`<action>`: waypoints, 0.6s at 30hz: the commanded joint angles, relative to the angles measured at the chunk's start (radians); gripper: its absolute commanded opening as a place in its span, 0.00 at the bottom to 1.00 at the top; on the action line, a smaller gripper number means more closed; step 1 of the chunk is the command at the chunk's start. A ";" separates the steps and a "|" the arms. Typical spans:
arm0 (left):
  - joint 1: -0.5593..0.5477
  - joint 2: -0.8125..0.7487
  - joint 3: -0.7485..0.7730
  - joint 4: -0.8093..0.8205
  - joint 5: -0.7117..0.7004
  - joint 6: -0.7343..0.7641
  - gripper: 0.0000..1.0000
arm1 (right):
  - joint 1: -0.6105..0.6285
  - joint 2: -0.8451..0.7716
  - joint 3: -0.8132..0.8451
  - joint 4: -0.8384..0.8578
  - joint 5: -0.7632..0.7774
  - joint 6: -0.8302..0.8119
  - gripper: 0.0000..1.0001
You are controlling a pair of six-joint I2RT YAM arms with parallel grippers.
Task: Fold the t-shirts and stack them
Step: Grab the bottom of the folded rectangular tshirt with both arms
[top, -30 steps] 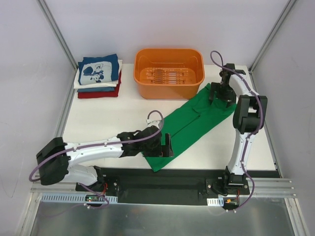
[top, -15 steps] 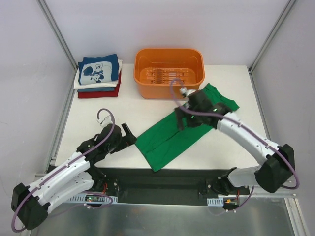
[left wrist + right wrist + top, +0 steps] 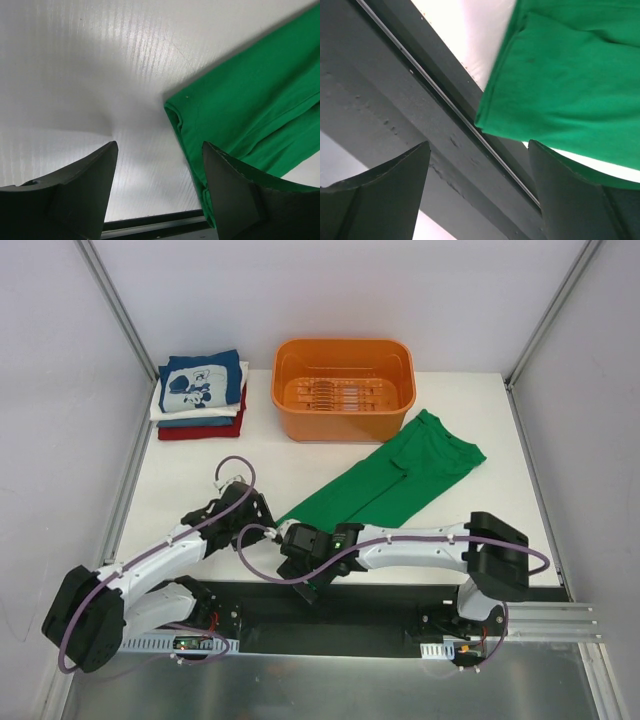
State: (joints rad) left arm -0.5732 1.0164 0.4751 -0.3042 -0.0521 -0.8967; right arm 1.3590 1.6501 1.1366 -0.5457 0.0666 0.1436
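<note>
A plain bright green t-shirt [image 3: 405,472] lies flat in a diagonal strip from the tub's right corner to the table's front edge. My left gripper [image 3: 262,510] is open and empty just left of the shirt's near left corner, which shows in the left wrist view [image 3: 250,95]. My right gripper [image 3: 304,580] is open and empty over the near corner of the shirt [image 3: 570,70], which hangs past the table edge above the black rail [image 3: 445,150]. A stack of folded t-shirts [image 3: 200,395], navy with white print on top, sits at the back left.
An orange plastic tub [image 3: 343,388] stands at the back centre, touching the shirt's far end. The right arm [image 3: 410,545] stretches low along the front edge of the white table [image 3: 200,475]. Frame posts stand at the back corners.
The right gripper has swung from the shirt's far end, across its middle, to its near corner at the front edge. The left gripper has drawn back off the shirt to its left side.
</note>
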 commanded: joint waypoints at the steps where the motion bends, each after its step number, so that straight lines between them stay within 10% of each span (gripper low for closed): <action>1: 0.013 0.063 -0.015 0.094 0.050 0.015 0.67 | 0.020 0.039 0.042 0.059 0.004 0.013 0.81; 11: 0.033 0.281 0.049 0.142 0.097 0.036 0.44 | 0.022 0.111 -0.015 0.132 0.001 -0.026 0.56; 18: 0.038 0.373 0.092 0.146 0.146 0.058 0.10 | 0.012 0.137 -0.044 0.128 0.039 -0.013 0.40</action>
State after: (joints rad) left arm -0.5411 1.3540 0.5713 -0.1139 0.0765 -0.8700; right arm 1.3777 1.7687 1.1057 -0.4297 0.0750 0.1265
